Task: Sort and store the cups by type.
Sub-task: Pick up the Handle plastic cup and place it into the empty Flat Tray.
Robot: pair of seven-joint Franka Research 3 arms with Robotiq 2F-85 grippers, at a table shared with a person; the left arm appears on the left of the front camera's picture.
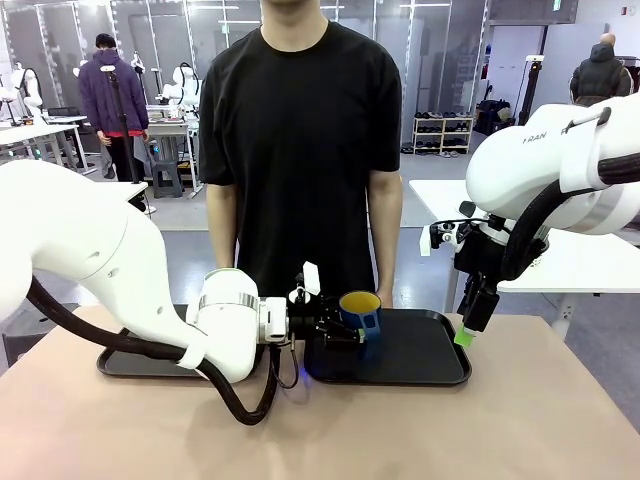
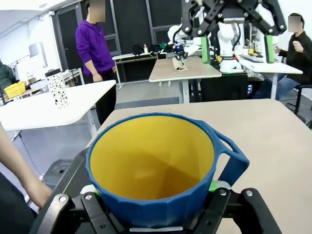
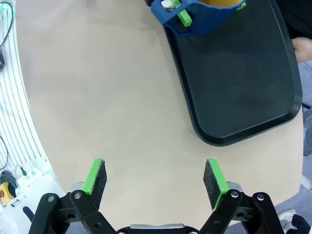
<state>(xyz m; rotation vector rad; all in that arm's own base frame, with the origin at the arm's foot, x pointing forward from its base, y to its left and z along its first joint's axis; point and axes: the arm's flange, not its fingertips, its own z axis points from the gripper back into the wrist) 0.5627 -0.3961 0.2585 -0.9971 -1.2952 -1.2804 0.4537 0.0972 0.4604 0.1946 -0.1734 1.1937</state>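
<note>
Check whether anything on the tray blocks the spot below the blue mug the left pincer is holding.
Nothing visible does. The left pincer grips the blue mug over the black tray, whose surface around it lies bare. The right pincer hangs open by the tray's right edge, apart from the mug.

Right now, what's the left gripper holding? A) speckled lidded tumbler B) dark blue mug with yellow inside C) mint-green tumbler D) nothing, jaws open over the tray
B: the left gripper is clamped on the dark blue mug over the black tray; the left wrist view has the mug's yellow inside right between its fingers, while the right gripper hangs open over bare table.
</note>
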